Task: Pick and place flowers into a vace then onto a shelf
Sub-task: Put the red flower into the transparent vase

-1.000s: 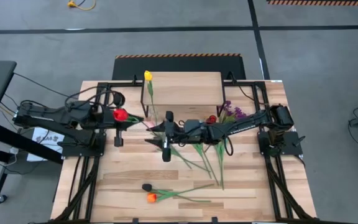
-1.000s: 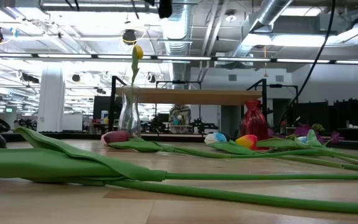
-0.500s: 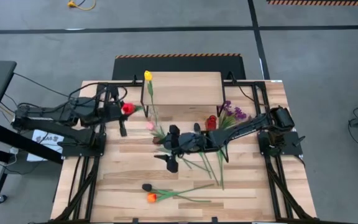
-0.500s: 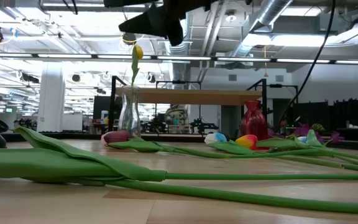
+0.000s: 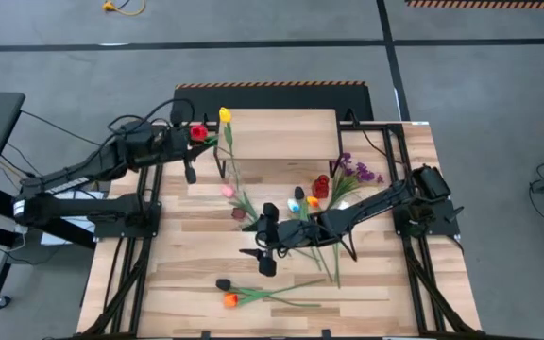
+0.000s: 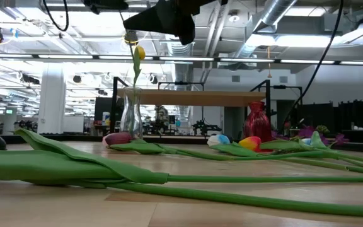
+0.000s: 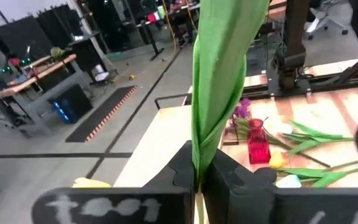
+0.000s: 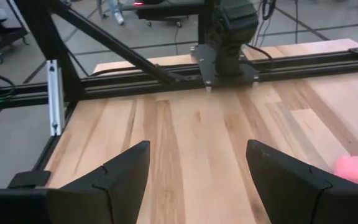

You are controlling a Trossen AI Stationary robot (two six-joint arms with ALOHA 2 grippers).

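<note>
My left gripper (image 5: 193, 144) is shut on a red tulip (image 5: 197, 132) in the air at the shelf's (image 5: 281, 132) left end, close to the yellow tulip (image 5: 224, 115). That yellow tulip stands with its stem in a clear glass vase (image 6: 131, 116). My right gripper (image 5: 261, 257) hovers open above the middle of the table, nothing between its fingers (image 8: 114, 177). Beside it lie several tulips (image 5: 300, 203) on the wood. A red vase (image 5: 321, 184) stands beside purple sprigs (image 5: 352, 172). My left gripper pinches the red tulip's green leaf and stem (image 7: 199, 158) between its two fingers. The leaf rises out of the fingers and past them. The tulip is lifted clear of the table, its red head right beside the fingertips in the high view.
An orange tulip (image 5: 230, 300) and a dark-headed one (image 5: 223, 282) lie near the table's front edge. A pink head (image 8: 351, 168) lies close to my right gripper. Black frame rails (image 5: 149, 203) run along both sides of the table.
My left gripper has swung toward the table's far edge with the red tulip, up to the shelf's left end and the yellow tulip. My right gripper has gone toward the near edge and sunk lower over the table's middle.
</note>
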